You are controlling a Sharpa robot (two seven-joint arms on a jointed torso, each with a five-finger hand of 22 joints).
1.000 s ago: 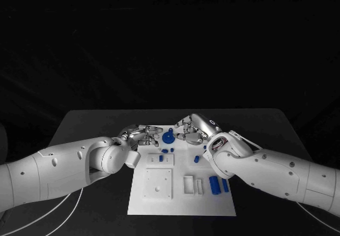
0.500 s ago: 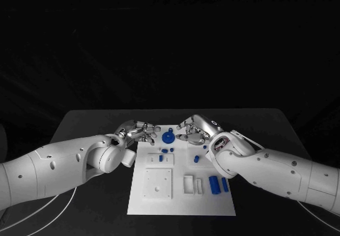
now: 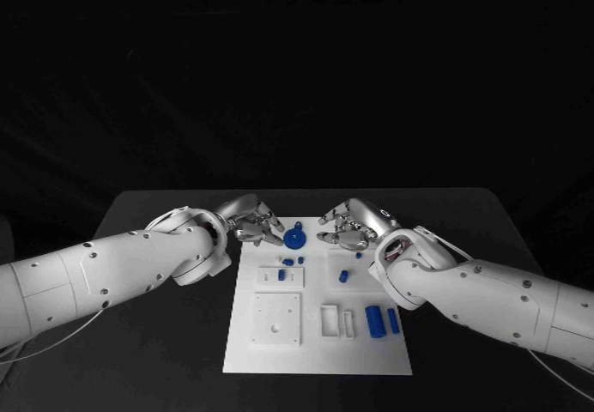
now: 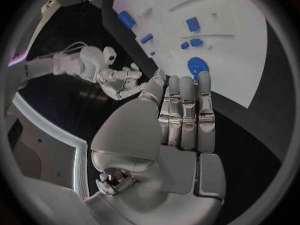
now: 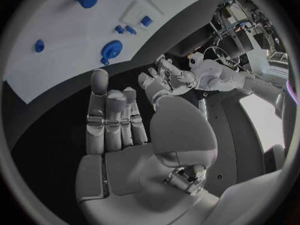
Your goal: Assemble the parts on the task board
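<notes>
Both hands are spread empty; vs. 1 s ago: left hand (image 3: pixel 251 225) turned, right hand (image 3: pixel 348 225) drawn back a little. Round blue part (image 3: pixel 294 238) is left at task board (image 3: pixel 310 348) far edge; seemingly released.

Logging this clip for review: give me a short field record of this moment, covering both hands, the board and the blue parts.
left hand: at the board's far left corner, fingers apart, holding nothing
right hand: at the board's far edge, fingers apart, holding nothing
task board: white plate mid-table, long side running away from the robot
round blue part: on the board's far end, between the two hands, touched by neither
blue cylinders: lying side by side near the board's right edge
small blue parts: scattered mid-board
contact: none visible
</notes>
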